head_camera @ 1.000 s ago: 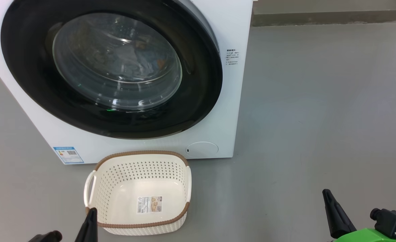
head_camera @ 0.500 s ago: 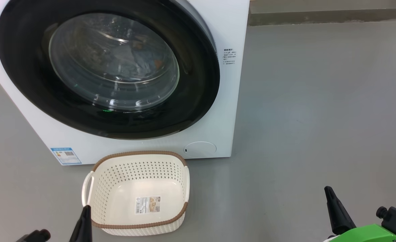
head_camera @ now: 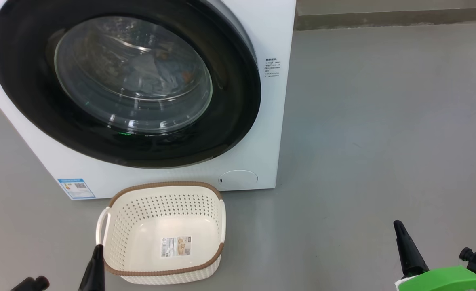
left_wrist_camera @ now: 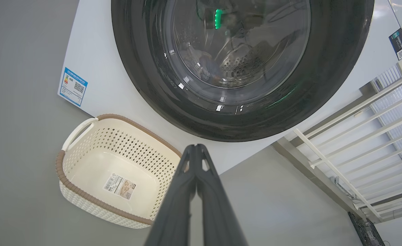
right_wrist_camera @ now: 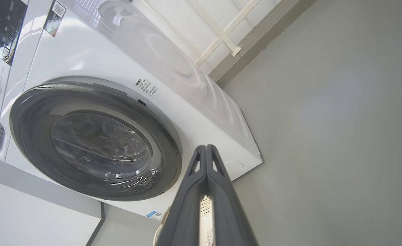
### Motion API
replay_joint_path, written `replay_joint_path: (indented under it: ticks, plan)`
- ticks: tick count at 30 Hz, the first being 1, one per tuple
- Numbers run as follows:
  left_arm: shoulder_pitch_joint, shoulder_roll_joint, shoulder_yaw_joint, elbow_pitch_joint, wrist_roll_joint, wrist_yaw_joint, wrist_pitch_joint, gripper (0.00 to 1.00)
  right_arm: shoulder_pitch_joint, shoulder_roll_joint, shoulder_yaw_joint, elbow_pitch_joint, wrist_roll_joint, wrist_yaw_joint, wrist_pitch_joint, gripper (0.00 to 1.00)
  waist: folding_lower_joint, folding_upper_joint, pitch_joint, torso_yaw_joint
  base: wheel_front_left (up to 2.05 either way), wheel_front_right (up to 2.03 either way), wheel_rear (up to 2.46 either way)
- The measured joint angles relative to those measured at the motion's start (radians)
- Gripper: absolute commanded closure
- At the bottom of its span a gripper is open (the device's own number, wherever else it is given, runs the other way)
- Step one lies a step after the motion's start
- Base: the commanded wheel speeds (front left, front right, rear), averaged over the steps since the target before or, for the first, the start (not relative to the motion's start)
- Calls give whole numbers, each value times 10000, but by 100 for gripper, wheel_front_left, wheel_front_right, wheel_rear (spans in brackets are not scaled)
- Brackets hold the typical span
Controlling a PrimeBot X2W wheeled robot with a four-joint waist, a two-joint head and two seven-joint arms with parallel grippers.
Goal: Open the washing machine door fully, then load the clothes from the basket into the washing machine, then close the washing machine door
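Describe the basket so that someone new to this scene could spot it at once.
Find the big white washing machine with its round black-rimmed door. On the grey floor just in front of it sits the basket. It is the one small cream perforated tub with a brown woven-look rim, empty but for a label on its bottom.

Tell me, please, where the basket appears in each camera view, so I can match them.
Head view: the basket stands low, left of centre.
Left wrist view: lower left.
Right wrist view: a sliver at the bottom edge, behind the right hand.
Shared landmark: the blue label at a lower corner of the washing machine, near the basket.
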Motion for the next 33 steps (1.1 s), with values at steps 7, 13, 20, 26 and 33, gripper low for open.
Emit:
replay_joint_path:
  ticks: [7,13,20,26,33]
  plan:
    - [-27,-50,159,25,-792,-79,180,100,-13,0,-50,92,805,0,171,100,0,0,9,-47,0,0,0]
    - [-204,-84,305,54,-1469,-90,318,100,-57,-2,-79,184,1461,-2,293,100,0,0,17,-89,0,0,0]
    - [-207,-134,443,90,-2261,-174,529,100,-220,-2,-104,265,2194,-2,439,100,-1,0,27,-136,0,0,0]
    - [-253,-150,593,115,-2917,-178,646,100,-273,-4,-134,339,2861,-2,550,100,-1,0,34,-176,0,0,0]
    - [-407,-186,736,151,-3664,-251,848,100,-379,-6,-159,435,3749,-2,700,100,-1,0,43,-224,0,0,0]
